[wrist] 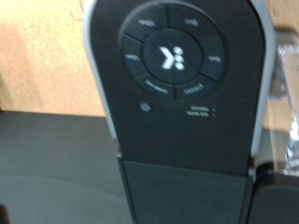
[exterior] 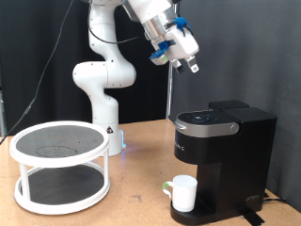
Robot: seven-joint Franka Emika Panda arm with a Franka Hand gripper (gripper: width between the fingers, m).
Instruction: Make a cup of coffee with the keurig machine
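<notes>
The black keurig machine (exterior: 224, 155) stands at the exterior view's right with its lid down. Its silver-rimmed top panel with a ring of buttons fills the wrist view (wrist: 168, 58). The white cup (exterior: 182, 193) stands on the machine's round drip base, under the brew head, handle toward the exterior view's left. My gripper (exterior: 192, 65) hangs in the air well above the machine's lid, tilted down toward it and touching nothing. I see nothing between its fingers. No pod shows in either view.
A white two-tier round rack (exterior: 58, 165) stands at the exterior view's left on the wooden table (exterior: 141, 202). The arm's white base (exterior: 105, 104) rises behind it. A black curtain forms the backdrop.
</notes>
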